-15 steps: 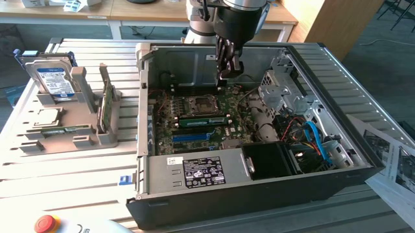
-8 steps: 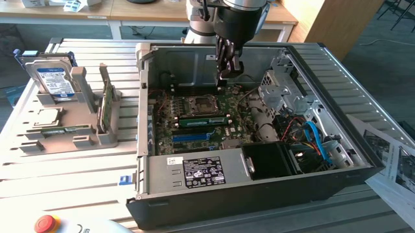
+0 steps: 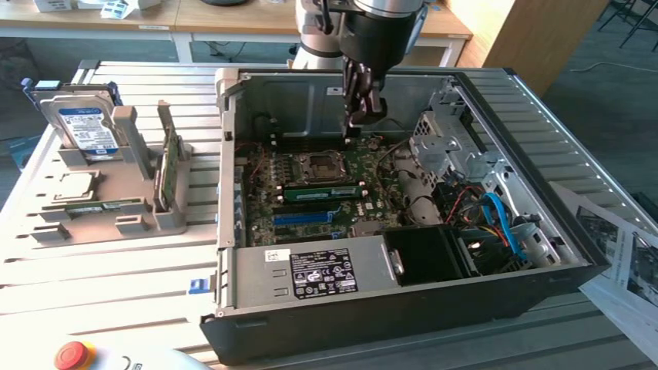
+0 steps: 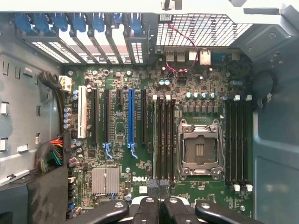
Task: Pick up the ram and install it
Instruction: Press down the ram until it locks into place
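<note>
Your robot arm's black gripper (image 3: 357, 123) (image 4: 159, 185) hangs inside the open black computer case (image 3: 360, 327), over the far part of the green motherboard (image 3: 262, 223) (image 4: 117, 79). In the wrist view its two fingertips (image 4: 153, 185) are pressed together with nothing between them, and they sit just above one end of the black memory slots beside the square silver processor socket (image 3: 313, 164) (image 4: 200, 149).

The ram (image 3: 322, 193), a slim, long green circuit-board stick with a pale label, lies along the memory slot on the near side of that socket, parallel to the long blue expansion slot (image 3: 305, 218) (image 4: 131, 116) a little nearer still. You can see a clear gap between the gripper and the stick, so they do not touch. How deep the stick sits in the slot cannot be told.

Nearer you in the case is the grey power supply box with a black-and-white label (image 3: 308, 274). A blue cable (image 3: 504, 223) curls at the exterior view's right.

Outside the case, at the exterior view's left, a grey plastic holder (image 3: 134, 181) stands on the white slatted table (image 3: 103, 277). It carries an upright hard drive with a blue-and-white label (image 3: 82, 127), an upright green card (image 3: 168, 166) and a square silver processor chip (image 3: 67, 185) lying flat.
</note>
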You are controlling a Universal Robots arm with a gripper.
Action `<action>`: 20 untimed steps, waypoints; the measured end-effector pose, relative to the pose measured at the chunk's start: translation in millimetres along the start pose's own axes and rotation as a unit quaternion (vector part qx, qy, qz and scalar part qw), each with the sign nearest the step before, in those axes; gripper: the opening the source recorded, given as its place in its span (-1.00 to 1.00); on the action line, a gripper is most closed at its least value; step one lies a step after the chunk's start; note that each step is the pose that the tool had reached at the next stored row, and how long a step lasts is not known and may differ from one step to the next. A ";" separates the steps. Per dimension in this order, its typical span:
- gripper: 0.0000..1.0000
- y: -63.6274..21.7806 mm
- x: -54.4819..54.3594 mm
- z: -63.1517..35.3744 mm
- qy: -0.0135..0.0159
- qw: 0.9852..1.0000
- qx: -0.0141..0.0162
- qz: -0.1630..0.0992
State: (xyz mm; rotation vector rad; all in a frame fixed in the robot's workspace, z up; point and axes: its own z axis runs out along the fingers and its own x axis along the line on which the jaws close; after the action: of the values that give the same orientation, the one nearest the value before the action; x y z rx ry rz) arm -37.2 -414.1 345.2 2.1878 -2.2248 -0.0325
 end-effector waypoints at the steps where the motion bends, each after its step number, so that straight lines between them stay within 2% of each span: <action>1: -0.79 -0.3 0.4 0.3 0.000 1.000 0.000 0.000; 8: -0.79 -7.6 5.3 2.0 0.000 1.000 0.000 0.000; 14: -0.79 -8.3 5.6 2.1 0.000 1.000 0.000 0.000; 20: -0.79 -14.7 5.0 1.9 0.000 1.000 0.000 0.000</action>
State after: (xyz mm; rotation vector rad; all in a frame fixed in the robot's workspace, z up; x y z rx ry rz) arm -22.6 -419.3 342.9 2.1882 -2.2246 -0.0324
